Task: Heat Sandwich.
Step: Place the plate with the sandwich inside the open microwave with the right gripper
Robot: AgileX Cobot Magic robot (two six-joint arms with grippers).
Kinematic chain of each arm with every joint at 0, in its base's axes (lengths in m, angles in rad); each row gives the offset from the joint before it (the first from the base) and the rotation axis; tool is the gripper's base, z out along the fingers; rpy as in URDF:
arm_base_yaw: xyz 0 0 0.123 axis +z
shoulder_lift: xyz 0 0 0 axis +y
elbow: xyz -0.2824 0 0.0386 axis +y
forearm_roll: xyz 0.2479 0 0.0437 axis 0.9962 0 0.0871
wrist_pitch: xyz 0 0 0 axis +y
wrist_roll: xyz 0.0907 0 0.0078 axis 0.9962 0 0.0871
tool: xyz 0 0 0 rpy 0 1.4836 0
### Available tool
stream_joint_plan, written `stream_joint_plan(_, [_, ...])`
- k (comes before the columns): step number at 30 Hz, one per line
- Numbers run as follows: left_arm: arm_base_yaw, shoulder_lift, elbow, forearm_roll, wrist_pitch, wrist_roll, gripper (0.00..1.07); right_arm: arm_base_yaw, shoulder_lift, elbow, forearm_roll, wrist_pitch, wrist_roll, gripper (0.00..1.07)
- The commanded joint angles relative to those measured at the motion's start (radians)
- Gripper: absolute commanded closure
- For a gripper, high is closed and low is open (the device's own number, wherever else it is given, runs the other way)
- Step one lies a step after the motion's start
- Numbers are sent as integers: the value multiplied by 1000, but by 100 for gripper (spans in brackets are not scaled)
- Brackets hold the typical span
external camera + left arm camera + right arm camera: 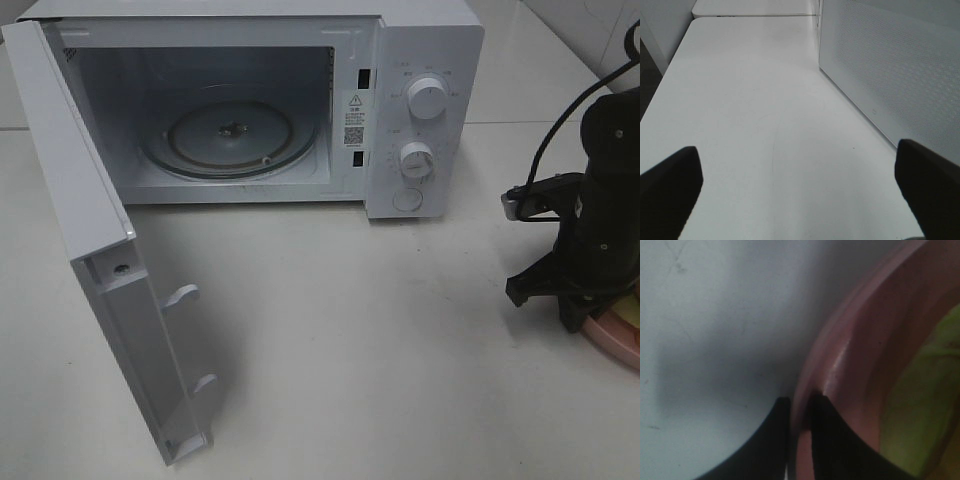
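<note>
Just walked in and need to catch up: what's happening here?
The right arm has its jaws shut on the rim of the pink plate carrying the sandwich, right of the microwave. Its door hangs open and the glass tray inside is bare. The left arm's jaws are open, holding nothing.

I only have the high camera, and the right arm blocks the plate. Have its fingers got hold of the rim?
Observer: Yes. In the right wrist view the right fingers are shut on the rim of the pink plate, one each side.
Operator: Is the sandwich on it?
Observer: A blurred yellow-green patch, likely the sandwich, lies in it.
Operator: And the left arm?
Observer: The left fingers stand wide open over the table, beside a white dotted panel.
</note>
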Motion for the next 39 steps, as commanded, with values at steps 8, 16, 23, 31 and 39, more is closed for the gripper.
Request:
stream_joint_plan(8, [1,-27,3,-6,-9,-1,1,92,-16,5,-168,100,177,107])
stream_joint_plan(16, [1,-27,3,-6,-9,-1,1,156,-42,5,-211,169,205,107])
stream_joint_plan(23, [1,-27,3,-6,-9,0,1,199,-78,5,-213,218,205,107])
stream_joint_plan(31, [1,-27,3,-6,-9,-1,1,270,-134,18,-213,282,205,107])
stream_joint_plan(39, [1,-27,3,-6,-9,-1,1,352,-180,68,-209,305,208,107])
